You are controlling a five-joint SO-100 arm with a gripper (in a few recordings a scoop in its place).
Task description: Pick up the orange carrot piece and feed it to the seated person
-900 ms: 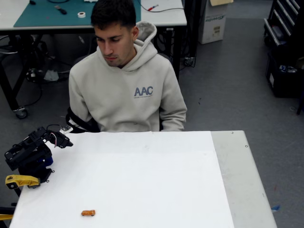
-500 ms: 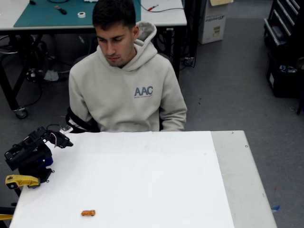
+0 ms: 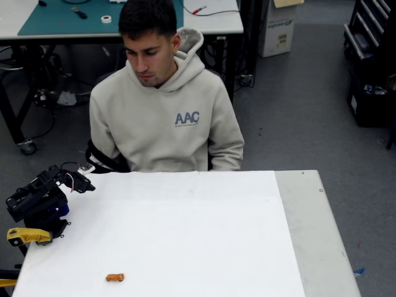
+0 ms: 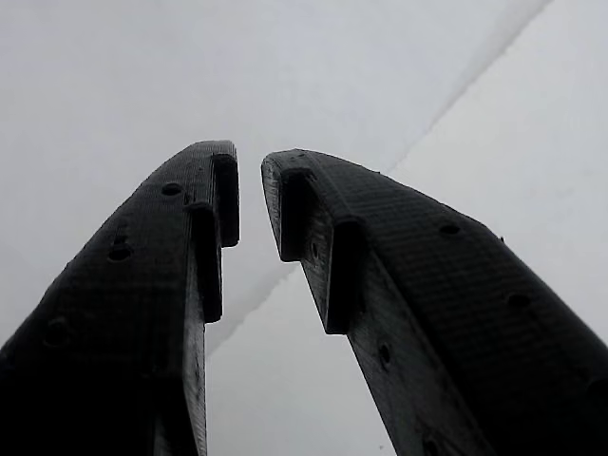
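Note:
A small orange carrot piece (image 3: 114, 277) lies on the white table (image 3: 185, 235) near its front left edge. My black arm sits folded at the table's left edge, and its gripper (image 3: 84, 185) is well behind and left of the carrot. In the wrist view the gripper (image 4: 250, 163) has two black fingers (image 4: 190, 247) slightly apart at the tips, partly open with nothing between them, above the bare white surface. A seated person (image 3: 164, 117) in a beige hoodie is behind the table's far edge, looking down.
A yellow clamp (image 3: 26, 235) holds the arm's base at the left edge. The table's right strip (image 3: 312, 235) is grey. Behind the person stand a workbench with a green mat (image 3: 55, 18) and a grey floor.

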